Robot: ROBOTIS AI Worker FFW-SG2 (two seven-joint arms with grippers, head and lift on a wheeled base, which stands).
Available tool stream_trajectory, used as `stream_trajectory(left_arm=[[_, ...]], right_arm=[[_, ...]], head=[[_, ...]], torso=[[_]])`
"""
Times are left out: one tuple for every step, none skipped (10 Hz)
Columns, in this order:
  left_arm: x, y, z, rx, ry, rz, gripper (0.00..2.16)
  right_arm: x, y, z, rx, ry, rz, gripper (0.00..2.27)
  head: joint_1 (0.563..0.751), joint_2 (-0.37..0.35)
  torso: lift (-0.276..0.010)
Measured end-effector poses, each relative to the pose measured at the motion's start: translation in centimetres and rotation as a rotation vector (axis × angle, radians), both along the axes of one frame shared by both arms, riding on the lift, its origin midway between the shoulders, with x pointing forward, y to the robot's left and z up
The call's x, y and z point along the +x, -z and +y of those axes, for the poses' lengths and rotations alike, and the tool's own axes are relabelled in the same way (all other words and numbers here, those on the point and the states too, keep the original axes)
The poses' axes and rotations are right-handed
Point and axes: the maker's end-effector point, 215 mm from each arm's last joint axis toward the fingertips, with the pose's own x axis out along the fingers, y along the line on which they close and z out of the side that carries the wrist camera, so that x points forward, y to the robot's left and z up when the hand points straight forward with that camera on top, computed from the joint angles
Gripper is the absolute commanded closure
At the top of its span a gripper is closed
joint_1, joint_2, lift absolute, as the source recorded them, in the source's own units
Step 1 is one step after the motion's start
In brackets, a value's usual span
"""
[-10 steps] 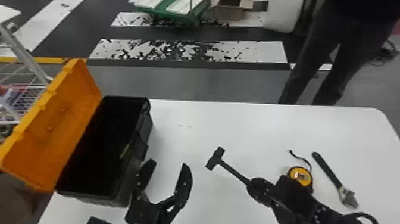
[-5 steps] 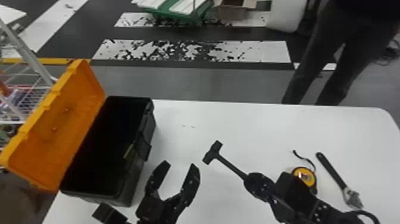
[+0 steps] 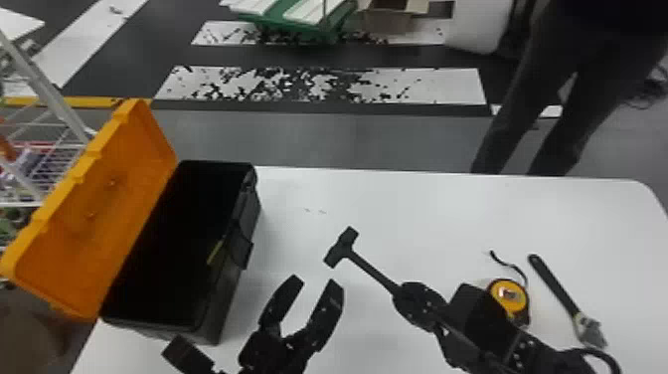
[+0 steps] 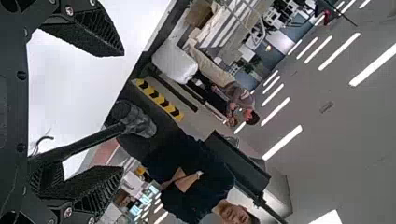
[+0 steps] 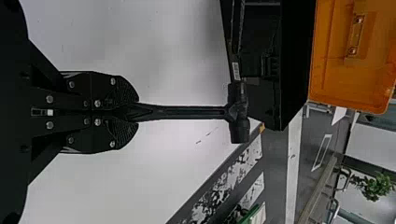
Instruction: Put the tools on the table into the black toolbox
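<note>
Clasping a blunt hammer (image 3: 371, 270), the right gripper (image 3: 403, 293) neighbours the widely spread left gripper (image 3: 315, 282).

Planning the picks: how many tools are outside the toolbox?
3: hammer in the right gripper; tape measure and, to its right, wrench on the table. The right arm may hide more.

I count three tools in view (one of each kind): one hammer (image 3: 343, 247), one tape measure (image 3: 508, 296) and one adjustable wrench (image 3: 552, 284). There is one table (image 3: 397, 209), one black toolbox (image 3: 222, 303) with one orange lid (image 3: 99, 214), and, as far as its dark inside lets me tell, one yellow strip (image 3: 214, 252). Grippers number two: one left gripper (image 3: 316, 282), one right gripper (image 3: 400, 294).
</note>
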Motion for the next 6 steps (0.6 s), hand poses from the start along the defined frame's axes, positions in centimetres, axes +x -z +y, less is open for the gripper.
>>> stream_trajectory(left_arm=[[-0.1, 0.0, -0.3, -0.016, 0.005, 0.005, 0.13], [-0.2, -0.1, -0.5, -0.024, 0.013, 0.004, 0.14], [-0.4, -0.1, -0.8, -0.031, 0.022, 0.003, 0.14], [-0.5, 0.0, -1.2, -0.038, 0.028, 0.009, 0.14], [-0.4, -0.1, -1.6, -0.047, 0.032, 0.009, 0.14], [-0.4, -0.3, -2.1, -0.054, 0.038, 0.006, 0.14]], right_arm=[[0.0, -0.4, 0.5, 0.008, -0.006, -0.006, 2.26], [0.0, -0.6, 1.1, 0.014, -0.011, -0.008, 2.26], [-0.2, -0.8, 1.7, 0.020, -0.017, -0.009, 2.26], [-0.4, -0.9, 2.4, 0.026, -0.027, -0.006, 2.26], [-0.6, -0.9, 3.0, 0.030, -0.037, -0.004, 2.26], [-0.7, -0.9, 3.6, 0.033, -0.045, -0.002, 2.26]], head=[[0.695, 0.114], [0.695, 0.116], [0.695, 0.122], [0.695, 0.131], [0.695, 0.136], [0.695, 0.137]], torso=[[-0.039], [-0.039], [-0.039], [-0.039], [-0.039], [-0.039]])
